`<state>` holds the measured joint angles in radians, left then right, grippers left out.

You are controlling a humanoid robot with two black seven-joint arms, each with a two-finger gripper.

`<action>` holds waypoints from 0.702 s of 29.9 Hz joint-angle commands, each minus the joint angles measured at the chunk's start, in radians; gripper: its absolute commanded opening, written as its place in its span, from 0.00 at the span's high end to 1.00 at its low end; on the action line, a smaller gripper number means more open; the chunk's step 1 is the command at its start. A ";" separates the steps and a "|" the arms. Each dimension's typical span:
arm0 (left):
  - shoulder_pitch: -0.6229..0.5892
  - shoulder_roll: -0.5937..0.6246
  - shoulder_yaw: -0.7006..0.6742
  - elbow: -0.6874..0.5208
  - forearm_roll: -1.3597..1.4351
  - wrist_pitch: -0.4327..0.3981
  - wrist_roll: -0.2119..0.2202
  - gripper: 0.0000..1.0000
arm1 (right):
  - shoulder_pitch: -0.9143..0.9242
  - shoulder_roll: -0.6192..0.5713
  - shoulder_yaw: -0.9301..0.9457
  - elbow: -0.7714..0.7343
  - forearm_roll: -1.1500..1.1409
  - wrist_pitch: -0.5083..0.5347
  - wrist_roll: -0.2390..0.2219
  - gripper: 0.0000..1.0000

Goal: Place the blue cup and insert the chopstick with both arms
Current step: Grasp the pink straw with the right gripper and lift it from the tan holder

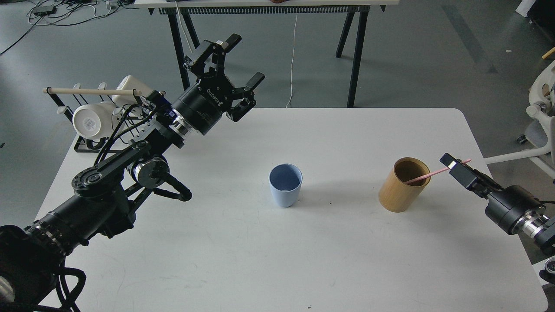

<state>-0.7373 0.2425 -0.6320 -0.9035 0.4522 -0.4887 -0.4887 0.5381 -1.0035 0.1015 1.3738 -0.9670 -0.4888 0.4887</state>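
The left gripper [236,65] is spread wide and holds nothing. The right gripper [453,166] is pinched on the chopstick [427,175], whose lower end sits inside the wooden cup [401,190]. The blue cup [285,185] stands upright at the table [277,260] centre.

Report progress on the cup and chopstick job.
Done: the blue cup stands upright mid-table, and the left gripper is open, clear of it. In hand: the right gripper is at the chopstick, which leans in the wooden cup. Left: moving it into the blue cup.

place: probably lab | cues: floor cables [65,11], trestle table [269,8], office chair [542,117]
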 commanded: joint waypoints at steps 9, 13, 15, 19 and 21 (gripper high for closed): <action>0.007 0.000 0.000 0.003 -0.001 0.000 0.000 0.04 | -0.001 0.002 -0.008 -0.009 0.010 0.000 0.000 0.81; 0.007 0.000 0.000 0.003 -0.001 0.000 0.000 0.04 | -0.001 0.000 -0.005 -0.009 0.010 0.000 0.000 0.88; 0.010 -0.002 0.000 0.003 -0.001 0.000 0.000 0.03 | -0.001 -0.001 -0.002 -0.005 0.010 0.000 0.000 0.90; 0.019 -0.002 0.000 0.003 0.000 0.000 0.000 0.03 | 0.000 -0.009 0.001 -0.002 0.010 0.000 0.000 0.96; 0.021 -0.002 0.000 0.003 -0.001 0.000 0.000 0.03 | 0.000 -0.012 0.003 -0.002 0.011 0.000 0.000 0.97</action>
<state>-0.7192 0.2411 -0.6319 -0.9004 0.4509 -0.4887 -0.4887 0.5373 -1.0106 0.1022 1.3699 -0.9563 -0.4887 0.4886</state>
